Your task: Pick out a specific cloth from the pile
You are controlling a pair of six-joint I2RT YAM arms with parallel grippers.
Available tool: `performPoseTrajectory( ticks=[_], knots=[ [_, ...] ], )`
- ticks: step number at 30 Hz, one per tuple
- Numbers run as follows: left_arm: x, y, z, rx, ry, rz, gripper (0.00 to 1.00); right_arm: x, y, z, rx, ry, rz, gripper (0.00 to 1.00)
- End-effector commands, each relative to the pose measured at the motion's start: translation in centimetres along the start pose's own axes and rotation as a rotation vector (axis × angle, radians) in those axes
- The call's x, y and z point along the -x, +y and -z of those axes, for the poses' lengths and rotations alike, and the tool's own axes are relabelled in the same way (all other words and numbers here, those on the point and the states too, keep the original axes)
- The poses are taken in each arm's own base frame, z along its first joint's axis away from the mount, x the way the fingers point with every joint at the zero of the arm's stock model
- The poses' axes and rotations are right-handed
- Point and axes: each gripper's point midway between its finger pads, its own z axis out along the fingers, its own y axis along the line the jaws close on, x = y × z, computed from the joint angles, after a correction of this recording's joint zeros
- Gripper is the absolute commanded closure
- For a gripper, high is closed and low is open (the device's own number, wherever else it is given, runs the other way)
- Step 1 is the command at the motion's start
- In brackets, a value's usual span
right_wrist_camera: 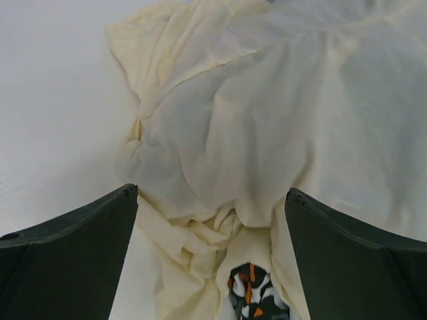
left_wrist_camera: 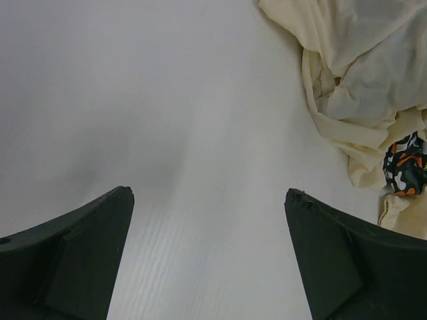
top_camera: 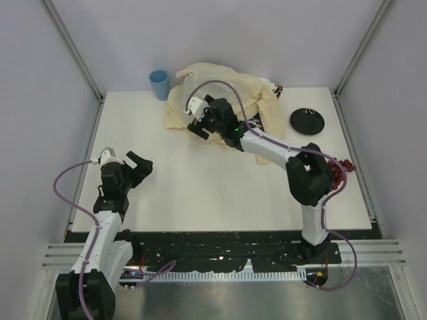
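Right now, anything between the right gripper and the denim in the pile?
Yes. The cream-yellow cloth lies spread right under the open right gripper, with a patterned cloth peeking out at its near edge. No denim clearly shows in any view; it is probably buried underneath.

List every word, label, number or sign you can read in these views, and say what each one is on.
No text can be read in any view.
black round object: small white marks near its far edge, too small to read.
patterned cloth: orange, black and white shapes, a print rather than letters.
blue cup and cream-yellow cloth: plain, no marking visible.
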Motion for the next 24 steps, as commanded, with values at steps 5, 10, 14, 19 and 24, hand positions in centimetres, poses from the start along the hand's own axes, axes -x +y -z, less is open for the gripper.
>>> performPoseTrajectory(
  ticks=[5, 10, 14, 19, 24],
  knots=[
    [1.1, -1.6, -1.6, -0.025, 0.018, -0.006, 0.01, -7.4, 2.5, -6.7, 0.141, 0.303, 0.447, 0.05],
    [1.9, -2.4, -1.9, -0.051, -0.008, -0.011, 0.00, -12.4, 1.3, -9.2, 0.084, 0.474, 0.564, 0.05],
    [2.6, -3.1, -2.1, -0.068, -0.024, -0.023, 0.00, -14.1, -2.8, -11.1, -0.114, 0.554, 0.554, 0.05],
    [3.1, -4.0, -2.9, -0.074, -0.019, -0.032, 0.00, -8.8, -12.0, -10.8, -0.612, 0.440, 0.471, 0.40],
    [2.5, -6.9, -5.0, -0.098, 0.058, -0.098, 0.00, 0.8, -18.3, -7.2, -0.846, 0.158, 0.287, 0.64]
  ],
)
